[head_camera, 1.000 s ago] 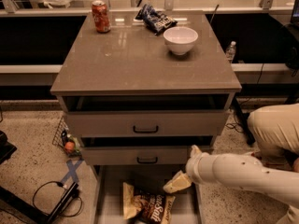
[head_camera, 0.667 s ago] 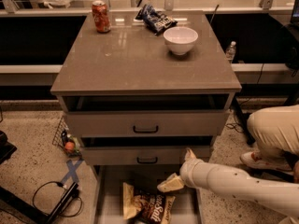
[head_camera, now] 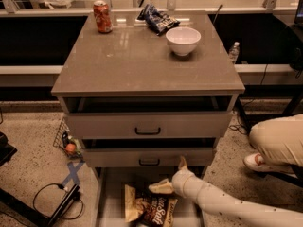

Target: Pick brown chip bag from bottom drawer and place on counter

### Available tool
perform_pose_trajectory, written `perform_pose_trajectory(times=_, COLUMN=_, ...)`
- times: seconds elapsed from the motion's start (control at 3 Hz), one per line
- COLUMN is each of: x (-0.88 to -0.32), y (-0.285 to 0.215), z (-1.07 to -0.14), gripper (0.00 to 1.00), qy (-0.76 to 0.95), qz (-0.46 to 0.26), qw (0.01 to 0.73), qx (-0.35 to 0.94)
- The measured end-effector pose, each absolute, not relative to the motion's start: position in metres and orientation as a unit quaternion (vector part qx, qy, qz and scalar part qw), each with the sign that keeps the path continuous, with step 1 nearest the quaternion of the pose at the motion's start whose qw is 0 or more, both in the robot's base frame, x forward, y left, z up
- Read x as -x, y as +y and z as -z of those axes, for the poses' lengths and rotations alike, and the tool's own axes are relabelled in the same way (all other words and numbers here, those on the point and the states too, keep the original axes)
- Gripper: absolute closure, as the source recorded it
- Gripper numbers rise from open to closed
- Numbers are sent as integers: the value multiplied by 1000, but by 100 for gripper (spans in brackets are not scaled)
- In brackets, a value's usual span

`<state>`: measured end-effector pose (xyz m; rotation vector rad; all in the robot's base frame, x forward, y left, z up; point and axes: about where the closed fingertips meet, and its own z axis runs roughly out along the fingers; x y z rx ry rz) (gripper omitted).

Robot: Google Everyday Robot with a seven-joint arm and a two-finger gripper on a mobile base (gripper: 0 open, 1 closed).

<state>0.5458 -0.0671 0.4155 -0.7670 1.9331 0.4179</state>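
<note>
The brown chip bag (head_camera: 150, 206) lies flat in the open bottom drawer (head_camera: 111, 196), dark brown with tan ends and white lettering. My gripper (head_camera: 169, 176) hangs just above the bag's upper right corner. It is open and empty: one finger points up in front of the middle drawer, the other points left over the bag. The white arm reaches in from the lower right. The counter (head_camera: 137, 63) is the grey-brown top of the cabinet.
On the counter stand a red soda can (head_camera: 102, 16), a dark blue snack bag (head_camera: 158, 19) and a white bowl (head_camera: 183, 40). Two upper drawers with black handles (head_camera: 147, 131) are slightly open. A person's leg and shoe (head_camera: 277, 145) are at right. Cables and a wire basket lie at left.
The arm has reached further left and slightly into the drawer. The gripper now hangs over the bag's right top corner. The bag has not moved.
</note>
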Motion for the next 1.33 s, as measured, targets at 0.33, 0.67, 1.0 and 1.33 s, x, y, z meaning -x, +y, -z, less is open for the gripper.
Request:
perform_pose_trajectory(times=0.33, x=-530, y=-56, z=-392, gripper=0, qy=803, qz=-192, qw=474, qx=306)
perform_pose_trajectory(times=0.67, x=-532, y=-56, z=-394, gripper=0, qy=803, qz=-190, qw=475, qx=307)
perform_pose_trajectory(times=1.0, x=-531, y=-39, z=-362, gripper=0, qy=805, qz=-197, qw=465, qx=312)
perform_pose_trajectory(times=1.33, x=-522, y=-6, z=-291, gripper=0, qy=814, qz=-211, qw=431, qx=328)
